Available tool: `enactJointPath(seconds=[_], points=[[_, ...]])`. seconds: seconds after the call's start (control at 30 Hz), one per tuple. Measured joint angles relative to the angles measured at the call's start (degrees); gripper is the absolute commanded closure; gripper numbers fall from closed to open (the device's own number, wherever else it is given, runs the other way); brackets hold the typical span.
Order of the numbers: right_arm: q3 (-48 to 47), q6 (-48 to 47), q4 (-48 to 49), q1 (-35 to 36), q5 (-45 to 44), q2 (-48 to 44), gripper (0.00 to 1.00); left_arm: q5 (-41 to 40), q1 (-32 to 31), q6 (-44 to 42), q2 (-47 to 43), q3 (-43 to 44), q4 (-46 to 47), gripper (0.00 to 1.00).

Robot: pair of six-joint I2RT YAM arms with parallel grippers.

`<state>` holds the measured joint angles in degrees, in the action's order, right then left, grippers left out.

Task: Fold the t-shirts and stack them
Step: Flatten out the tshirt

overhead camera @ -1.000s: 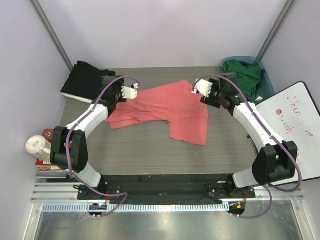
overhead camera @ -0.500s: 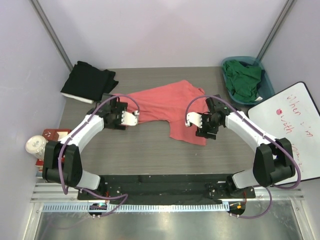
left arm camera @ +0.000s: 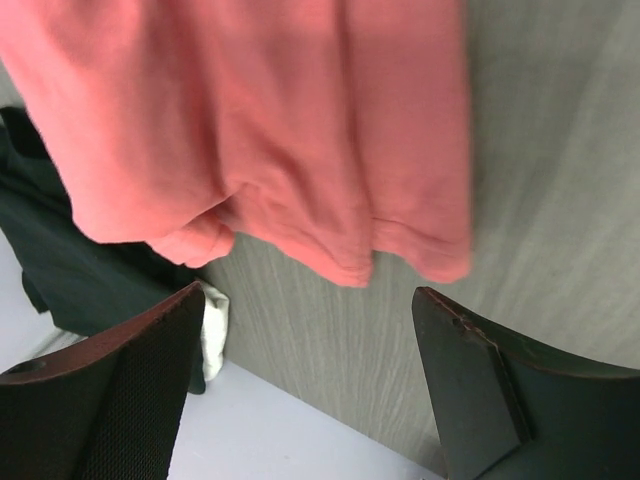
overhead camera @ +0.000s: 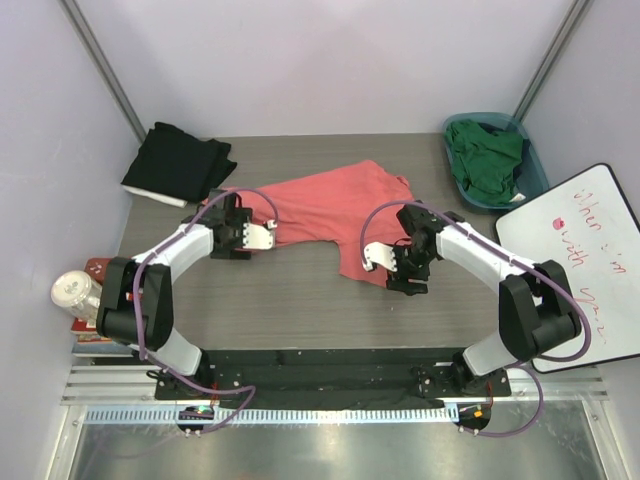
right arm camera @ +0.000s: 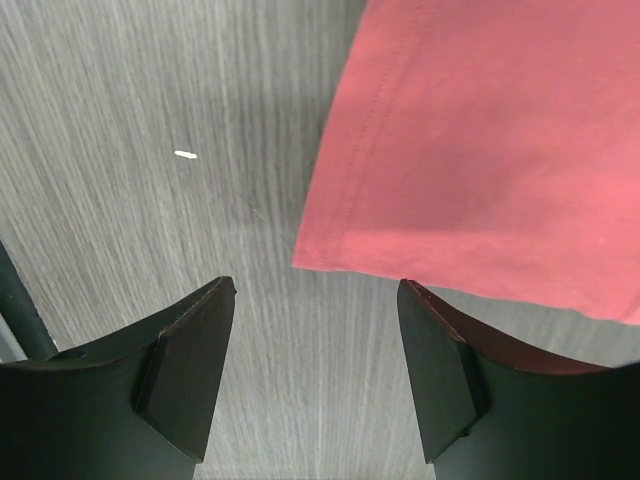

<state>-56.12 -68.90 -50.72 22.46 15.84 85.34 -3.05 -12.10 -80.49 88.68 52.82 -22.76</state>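
The coral-pink t-shirt (overhead camera: 330, 208) lies crumpled and spread across the middle of the table. My left gripper (overhead camera: 262, 237) is open just off its near-left edge. In the left wrist view the bunched pink hem (left arm camera: 250, 130) ends right above the open gripper (left arm camera: 308, 293), with bare table between the fingers. My right gripper (overhead camera: 375, 255) is open beside the shirt's near-right flap. In the right wrist view that pink corner (right arm camera: 480, 140) sits just ahead of the open gripper (right arm camera: 316, 285). The black t-shirt (overhead camera: 178, 165) lies folded at the far-left corner. The dark green t-shirt (overhead camera: 488, 158) sits in the basket.
A teal basket (overhead camera: 533, 165) stands at the far-right corner. A whiteboard (overhead camera: 585, 262) leans off the table's right side. A jar (overhead camera: 75, 293) and a red box (overhead camera: 100, 268) sit off the left edge. Grey walls close in on both sides.
Both grippers moved from the shirt's far corners toward the near side, the left to its near-left edge, the right to its near-right flap. The shirt's left part lies as before.
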Motion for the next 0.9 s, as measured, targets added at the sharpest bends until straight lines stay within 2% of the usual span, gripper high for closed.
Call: enactJointPath(seconds=[0.27, 0.5, 0.9], points=[[1.81, 0.02, -0.07, 0.42, 0.00, 1.07, 0.30, 0.35, 2.14, 1.57, 4.87, 5.22, 0.87, 0.22], [2.36, 0.39, 0.20, 0.57, -0.02, 1.07, 0.31, 1.68, 4.15, -0.72, 4.90, 5.44, -3.30, 0.26], [2.56, 2.25, 0.79, 0.59, -0.13, 1.07, 0.32, 3.85, 6.25, -2.01, 9.57, 5.44, -3.61, 0.29]])
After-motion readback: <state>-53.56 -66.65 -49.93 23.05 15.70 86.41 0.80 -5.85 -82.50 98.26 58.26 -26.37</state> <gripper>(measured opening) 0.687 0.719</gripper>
